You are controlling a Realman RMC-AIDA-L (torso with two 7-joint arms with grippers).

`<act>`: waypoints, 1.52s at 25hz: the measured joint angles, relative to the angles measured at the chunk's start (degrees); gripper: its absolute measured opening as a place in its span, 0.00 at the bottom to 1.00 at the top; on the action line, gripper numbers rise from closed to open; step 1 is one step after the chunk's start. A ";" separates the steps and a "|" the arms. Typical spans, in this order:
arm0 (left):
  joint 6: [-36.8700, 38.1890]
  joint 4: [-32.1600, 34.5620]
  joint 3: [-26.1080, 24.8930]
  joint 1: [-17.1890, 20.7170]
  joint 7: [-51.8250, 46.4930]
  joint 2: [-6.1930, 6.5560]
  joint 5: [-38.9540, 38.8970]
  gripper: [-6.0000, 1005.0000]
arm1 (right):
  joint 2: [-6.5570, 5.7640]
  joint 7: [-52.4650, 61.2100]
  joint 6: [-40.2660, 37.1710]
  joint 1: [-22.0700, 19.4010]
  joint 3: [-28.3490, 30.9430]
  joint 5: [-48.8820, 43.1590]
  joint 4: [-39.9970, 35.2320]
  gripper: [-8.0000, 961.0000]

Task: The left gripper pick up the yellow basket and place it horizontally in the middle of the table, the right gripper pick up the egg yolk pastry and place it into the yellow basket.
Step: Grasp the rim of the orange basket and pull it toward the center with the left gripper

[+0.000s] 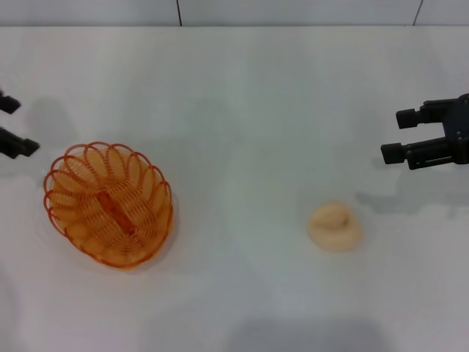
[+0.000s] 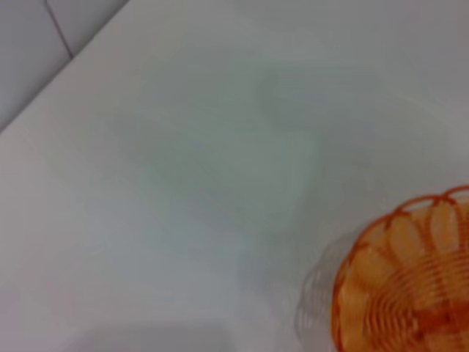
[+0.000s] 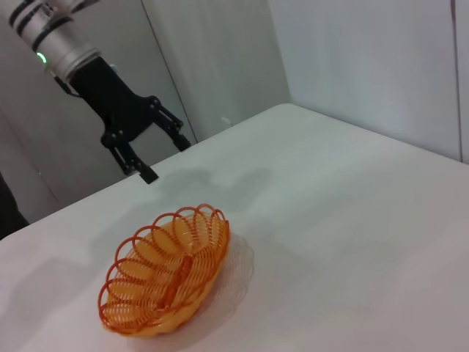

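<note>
Table (image 1: 242, 110): nothing done yet. Basket (image 1: 108, 203) sits far left, angled, not centred. Left gripper (image 1: 10, 126) just beyond it, fingers apart, empty. Right gripper (image 1: 407, 135) agape, empty, near pastry (image 1: 334, 226), untouched. Both picks left.

Left claw (image 1: 16, 126) cut by frame edge.

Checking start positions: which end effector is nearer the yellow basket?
The left end effector, open just beyond the yellow basket; the right end effector hangs open across the table.
</note>
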 joint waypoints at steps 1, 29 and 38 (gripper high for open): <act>-0.40 -0.35 0.19 -0.34 0.24 -0.45 0.07 0.85 | 0.00 0.00 0.00 0.01 0.03 0.00 0.02 0.87; -12.84 -7.75 4.35 -0.98 1.58 -6.14 1.52 0.79 | 0.00 0.01 -0.06 -0.26 0.13 0.68 -0.08 0.87; -14.60 -10.08 4.64 -0.69 1.67 -7.23 1.53 0.77 | -0.06 0.05 -0.26 -0.18 0.13 0.70 -0.13 0.87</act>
